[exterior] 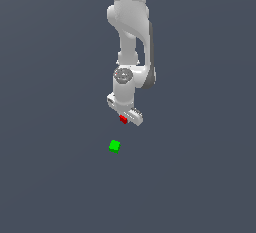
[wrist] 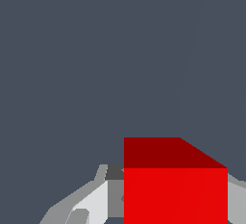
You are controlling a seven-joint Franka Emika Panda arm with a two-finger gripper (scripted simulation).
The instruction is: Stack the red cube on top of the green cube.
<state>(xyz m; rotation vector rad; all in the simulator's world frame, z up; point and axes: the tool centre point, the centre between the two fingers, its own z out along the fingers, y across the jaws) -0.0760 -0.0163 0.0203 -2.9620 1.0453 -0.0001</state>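
Flat, plain slate-grey ground surface [exterior: 55,177] fills both views edge to edge. Uniform colour, matte, no texture, seams or markings. Slightly lighter toward the lower part of the exterior view, darker toward the top. Even, diffuse light. Horizon or wall line cannot be made out.

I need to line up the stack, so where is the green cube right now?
In the exterior view the green cube sits alone on the floor, below and slightly to that view's left of the gripper, which holds the red cube; the two cubes are apart.
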